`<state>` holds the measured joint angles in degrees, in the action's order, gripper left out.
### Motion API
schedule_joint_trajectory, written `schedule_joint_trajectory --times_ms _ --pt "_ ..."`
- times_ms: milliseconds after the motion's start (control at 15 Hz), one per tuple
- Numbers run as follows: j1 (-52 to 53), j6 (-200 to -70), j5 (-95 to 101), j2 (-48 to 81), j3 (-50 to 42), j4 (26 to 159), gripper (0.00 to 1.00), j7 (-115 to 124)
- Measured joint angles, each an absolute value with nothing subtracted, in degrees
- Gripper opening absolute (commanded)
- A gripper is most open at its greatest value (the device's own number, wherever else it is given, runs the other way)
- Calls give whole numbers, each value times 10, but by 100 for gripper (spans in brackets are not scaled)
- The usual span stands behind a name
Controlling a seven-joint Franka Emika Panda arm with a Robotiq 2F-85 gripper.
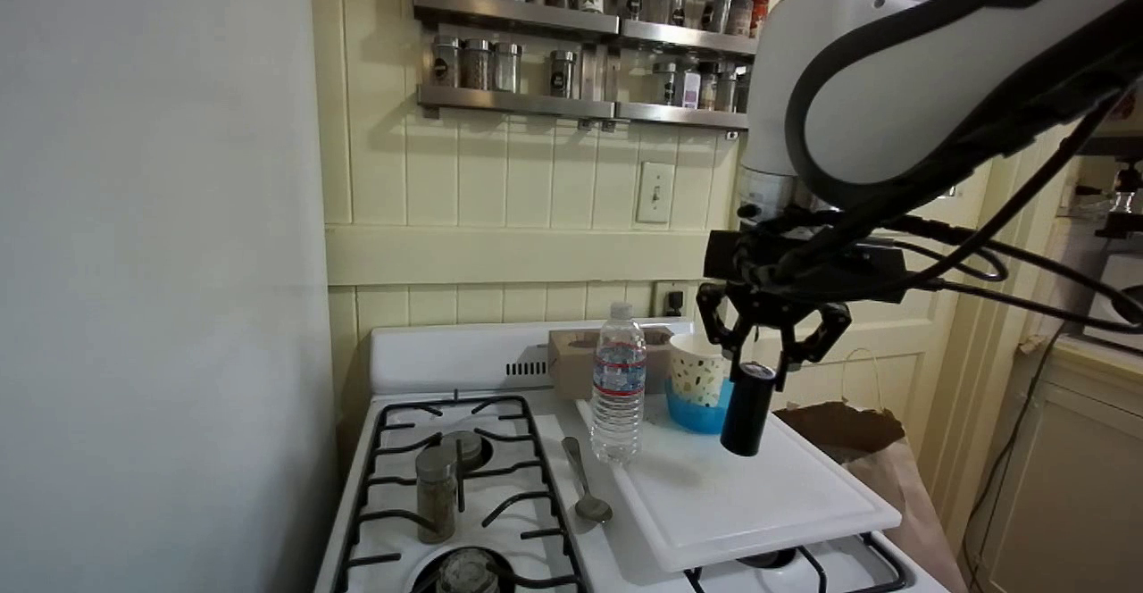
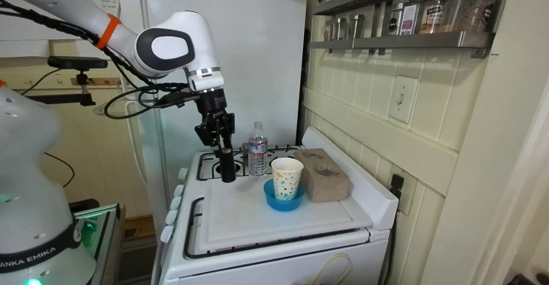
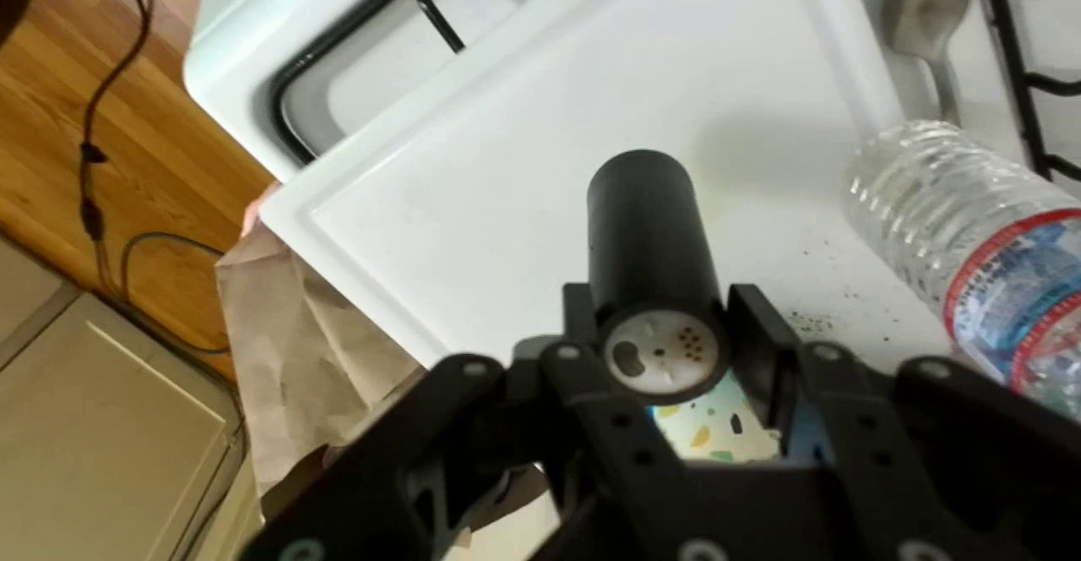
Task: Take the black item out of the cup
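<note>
My gripper (image 1: 758, 374) is shut on the black item (image 1: 748, 414), a slim black cylinder with a pale, holed top. The fingers grip it near its top in the wrist view (image 3: 650, 231). It hangs slightly tilted in the air, outside the cup, in both exterior views (image 2: 227, 167). The cup (image 2: 286, 180) is a whitish speckled paper cup standing upright in a bright-blue bowl (image 2: 281, 205). In an exterior view the cup (image 1: 698, 371) is behind and left of the gripper. In the wrist view the cup (image 3: 713, 429) is mostly hidden by the gripper.
A white board (image 1: 759, 504) covers part of the stove, below the item. A clear water bottle (image 1: 618, 396) stands at its edge, with a spoon (image 1: 589, 505) beside it. A brown carton (image 2: 326, 186) is by the bowl. A spice jar (image 1: 436, 495) stands among burner grates.
</note>
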<state>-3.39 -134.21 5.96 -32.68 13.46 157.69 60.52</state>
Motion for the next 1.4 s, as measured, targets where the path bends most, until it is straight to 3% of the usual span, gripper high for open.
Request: schedule_joint_trajectory --times_ms 67,133,200,1400 --pt "-34 -1360 59 -323 132 1577 43 602" --pt "-33 -1366 57 -319 130 1577 43 597" --pt "-31 -1368 55 -315 129 1576 18 594" --pt "-45 -1368 83 -248 150 1573 18 641"
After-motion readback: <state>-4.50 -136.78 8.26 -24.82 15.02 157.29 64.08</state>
